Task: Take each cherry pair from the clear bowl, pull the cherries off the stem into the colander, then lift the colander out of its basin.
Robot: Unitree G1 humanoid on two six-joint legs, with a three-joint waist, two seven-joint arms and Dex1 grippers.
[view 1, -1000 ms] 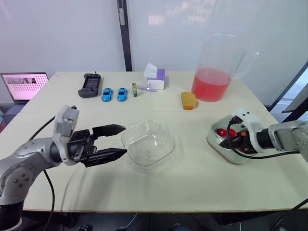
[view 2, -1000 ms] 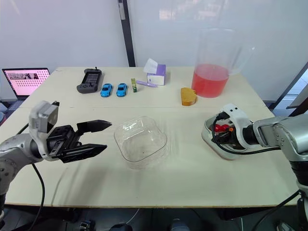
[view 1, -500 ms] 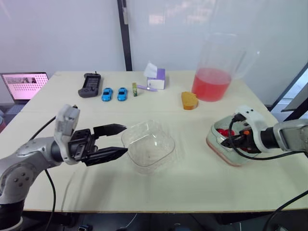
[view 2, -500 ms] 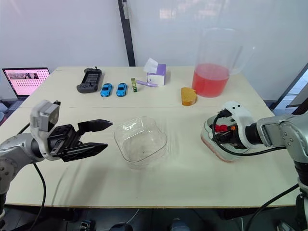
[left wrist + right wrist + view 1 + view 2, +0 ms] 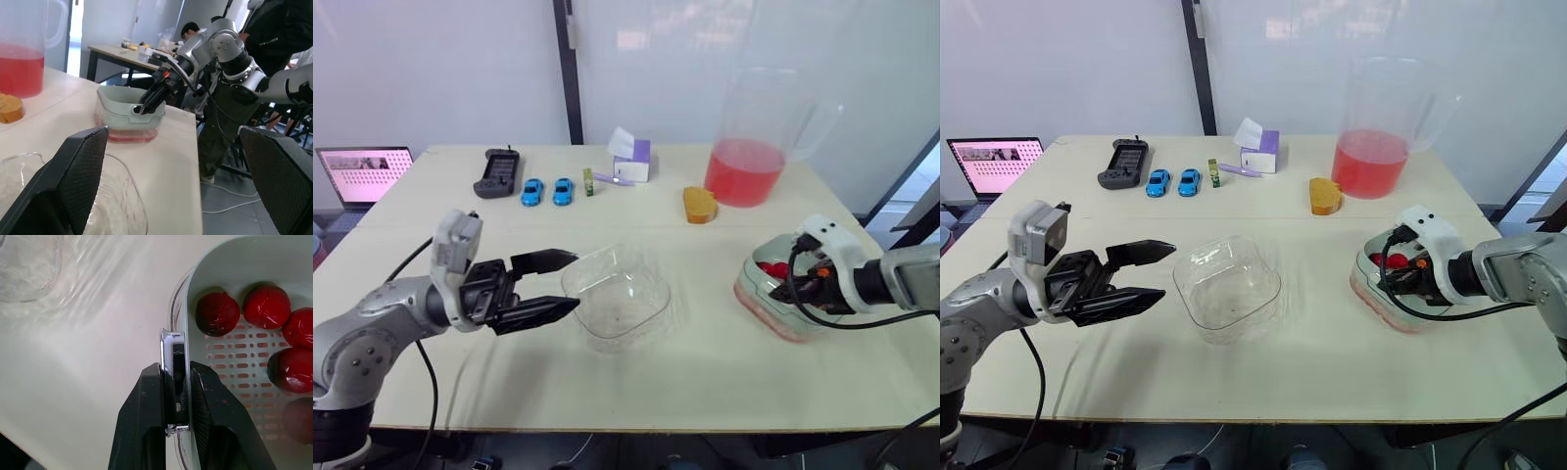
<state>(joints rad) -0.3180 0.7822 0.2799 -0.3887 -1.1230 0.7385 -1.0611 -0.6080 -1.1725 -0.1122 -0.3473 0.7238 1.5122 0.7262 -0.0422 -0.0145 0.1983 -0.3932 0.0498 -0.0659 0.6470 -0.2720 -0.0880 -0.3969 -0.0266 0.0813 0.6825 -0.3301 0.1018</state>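
Clamped the right gripper (image 5: 175, 373) narrow on the colander (image 5: 234, 340), one black finger (image 5: 146, 421) outside the wall and the other inside, both pressed flat against the rim tab between them. Found the gripped stretch of rim running in line with the fingers. Saw the colander mouth-up, its held tab turned toward the left gripper, its perforated floor spreading off to the inner finger's side. Could not tell its long axis for certain. Counted several dark red cherries (image 5: 217, 313) loose on that floor, just beyond the inner fingertip. Made out the pink-tinted basin (image 5: 771, 321) directly under the gripper, a pink band showing below the colander's wall; could not tell whether touching or apart. Spread the left gripper (image 5: 578, 279) wide, holding nothing, tips raised off the table (image 5: 705, 377) and just beside the near rim of the clear bowl (image 5: 625, 294). Noted that bowl upright between the two grippers, far closer to the left one.
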